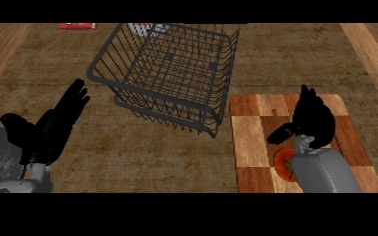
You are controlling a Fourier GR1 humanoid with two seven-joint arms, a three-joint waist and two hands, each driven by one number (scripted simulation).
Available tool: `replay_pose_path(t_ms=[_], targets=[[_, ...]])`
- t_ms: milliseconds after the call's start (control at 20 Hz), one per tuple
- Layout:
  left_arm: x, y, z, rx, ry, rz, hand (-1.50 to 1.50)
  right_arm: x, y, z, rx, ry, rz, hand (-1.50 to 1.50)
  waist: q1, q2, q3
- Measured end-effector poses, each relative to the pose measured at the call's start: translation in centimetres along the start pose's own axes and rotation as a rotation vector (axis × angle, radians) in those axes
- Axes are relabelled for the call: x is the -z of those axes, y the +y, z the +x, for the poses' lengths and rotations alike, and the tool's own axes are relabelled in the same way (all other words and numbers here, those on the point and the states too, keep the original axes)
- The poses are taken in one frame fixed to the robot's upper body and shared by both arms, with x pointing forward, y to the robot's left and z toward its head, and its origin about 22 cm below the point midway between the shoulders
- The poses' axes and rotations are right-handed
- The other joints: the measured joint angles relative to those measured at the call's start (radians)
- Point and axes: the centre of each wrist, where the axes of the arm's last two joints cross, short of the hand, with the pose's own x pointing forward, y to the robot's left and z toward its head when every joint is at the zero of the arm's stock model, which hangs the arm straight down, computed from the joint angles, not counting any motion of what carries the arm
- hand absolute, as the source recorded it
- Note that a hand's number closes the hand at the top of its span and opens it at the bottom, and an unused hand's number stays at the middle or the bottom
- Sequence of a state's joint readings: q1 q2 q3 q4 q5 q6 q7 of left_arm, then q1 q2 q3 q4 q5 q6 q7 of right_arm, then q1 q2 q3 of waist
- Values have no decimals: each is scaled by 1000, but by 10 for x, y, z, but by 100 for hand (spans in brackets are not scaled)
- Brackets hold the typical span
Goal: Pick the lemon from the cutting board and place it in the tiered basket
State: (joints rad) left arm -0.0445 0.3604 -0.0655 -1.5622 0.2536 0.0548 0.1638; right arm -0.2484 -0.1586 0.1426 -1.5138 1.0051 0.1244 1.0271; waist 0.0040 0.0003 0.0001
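Head view. My right hand [310, 117] hovered over the chequered light-and-dark wooden cutting board [255, 130], fingers straight and pointing away from me, thumb out to the left; it held nothing. My left hand [52, 125] rested open at the left edge of the view, fingers up, well apart from the board.

Task object. I could not see a yellow lemon anywhere. The only item on the board was a round red-orange object [284, 161], lying just behind my right palm and partly covered by my grey right forearm [328, 172]. Whether that object was the task's fruit, I could not tell; its colour did not match a lemon.

Target. The dark wire tiered basket [166, 75] stood ahead and to the left of my right hand, near the board's far left corner. Nothing was visible inside it.

Progress. As I judged it, no step was complete: the object was not grasped, not lifted, and not transferred. Remaining steps: lower and close the right hand on the object, raise it, carry it forward-left over the basket rim, and release.

A flat red item [77, 26] lay at the far left edge.
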Motion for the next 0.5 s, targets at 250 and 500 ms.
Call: replay_pose_path(t_ms=[250, 500], targets=[[3, -4, 2, 4, 1, 2, 0, 8, 5, -12, -19, 36, -49, -150, -2, 0, 0], [2, 2, 1, 2, 0, 5, 0, 18, 10, -24, -36, 56, -80, -150, -3, 0, 0]])
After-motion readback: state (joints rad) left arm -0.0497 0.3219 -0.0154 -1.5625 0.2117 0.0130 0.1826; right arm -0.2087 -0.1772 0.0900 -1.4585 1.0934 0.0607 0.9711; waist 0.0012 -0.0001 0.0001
